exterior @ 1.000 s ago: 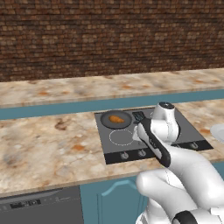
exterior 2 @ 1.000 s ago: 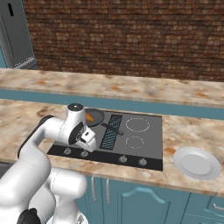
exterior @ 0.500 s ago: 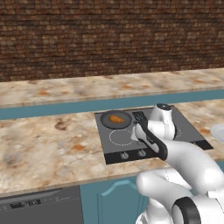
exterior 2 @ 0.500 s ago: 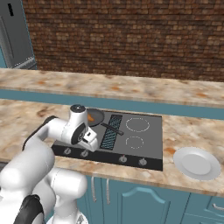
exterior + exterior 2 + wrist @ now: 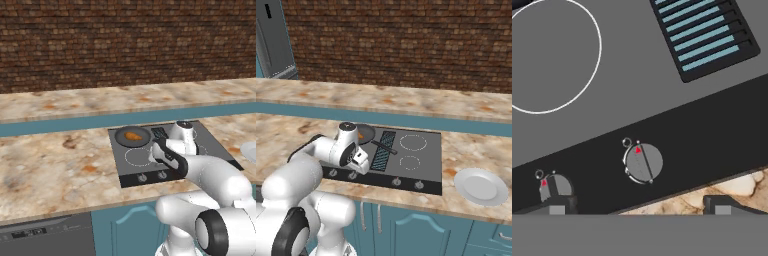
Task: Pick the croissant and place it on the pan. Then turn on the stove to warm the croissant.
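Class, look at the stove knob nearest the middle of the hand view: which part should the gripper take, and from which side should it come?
Take the knob by its round rim, one finger either side of its raised bar, coming straight down from above. It stands proud of the stove front strip, so its sides look free. The gripper is open above that strip, the knob between its tips.

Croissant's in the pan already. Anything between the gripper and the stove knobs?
Nothing visible. In the hand view the open gripper looks straight down at the stove's front strip, with one knob between its fingertips and another knob by one fingertip; no object lies over either.
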Controlling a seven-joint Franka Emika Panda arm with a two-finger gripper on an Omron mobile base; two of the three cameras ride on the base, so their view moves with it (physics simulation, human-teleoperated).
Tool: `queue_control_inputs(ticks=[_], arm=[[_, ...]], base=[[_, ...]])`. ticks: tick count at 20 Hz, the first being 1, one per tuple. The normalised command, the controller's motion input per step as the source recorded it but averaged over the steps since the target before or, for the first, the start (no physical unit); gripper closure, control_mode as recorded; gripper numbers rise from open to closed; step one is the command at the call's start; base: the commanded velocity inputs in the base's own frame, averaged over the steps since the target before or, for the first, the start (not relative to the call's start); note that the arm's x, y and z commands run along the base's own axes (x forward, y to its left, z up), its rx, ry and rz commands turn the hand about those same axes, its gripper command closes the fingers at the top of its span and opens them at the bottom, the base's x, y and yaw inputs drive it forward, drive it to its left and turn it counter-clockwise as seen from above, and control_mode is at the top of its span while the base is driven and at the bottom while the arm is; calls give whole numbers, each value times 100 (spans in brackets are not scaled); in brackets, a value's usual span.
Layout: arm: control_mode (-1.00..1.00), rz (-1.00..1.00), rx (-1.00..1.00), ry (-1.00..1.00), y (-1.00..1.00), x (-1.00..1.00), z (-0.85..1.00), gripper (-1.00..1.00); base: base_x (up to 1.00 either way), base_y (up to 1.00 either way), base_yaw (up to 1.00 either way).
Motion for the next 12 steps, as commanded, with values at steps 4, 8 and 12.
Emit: queue_control_inputs(ticks=[4, 8, 12], arm=[[-100, 0, 0, 0, 0, 0, -21, -100], [-100, 0, -1, 0, 0, 0, -20, -100], [-100, 0, -2, 0, 0, 0, -17, -100]], base=[[0, 0, 0], [0, 0, 0], [0, 0, 0]])
